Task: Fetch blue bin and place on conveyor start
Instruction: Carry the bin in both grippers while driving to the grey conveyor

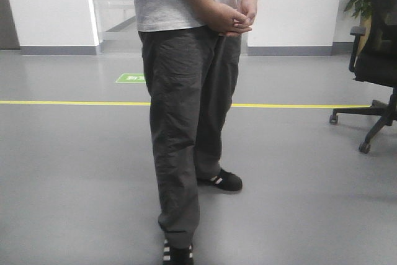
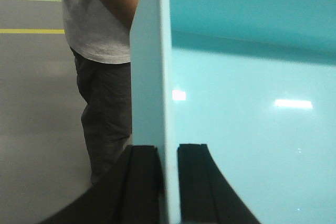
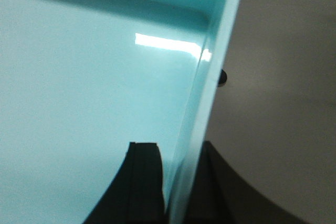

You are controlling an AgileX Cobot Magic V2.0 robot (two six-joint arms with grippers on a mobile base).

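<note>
The blue bin (image 2: 247,119) fills most of the left wrist view, pale turquoise and glossy inside. My left gripper (image 2: 168,153) is shut on its left wall, one black finger (image 2: 144,182) outside and one inside. In the right wrist view the same blue bin (image 3: 89,77) shows its empty inside. My right gripper (image 3: 176,153) is shut on its right wall, with one finger (image 3: 144,182) inside and the other outside. The bin hangs above the grey floor between both arms. Neither the bin nor the grippers appear in the front view. The conveyor start is out of view.
A person (image 1: 186,103) in dark trousers and a grey shirt stands right in front, hands clasped. A black office chair (image 1: 372,85) is at the right. A yellow floor line (image 1: 62,102) runs across, with a green floor marking (image 1: 130,78) behind it.
</note>
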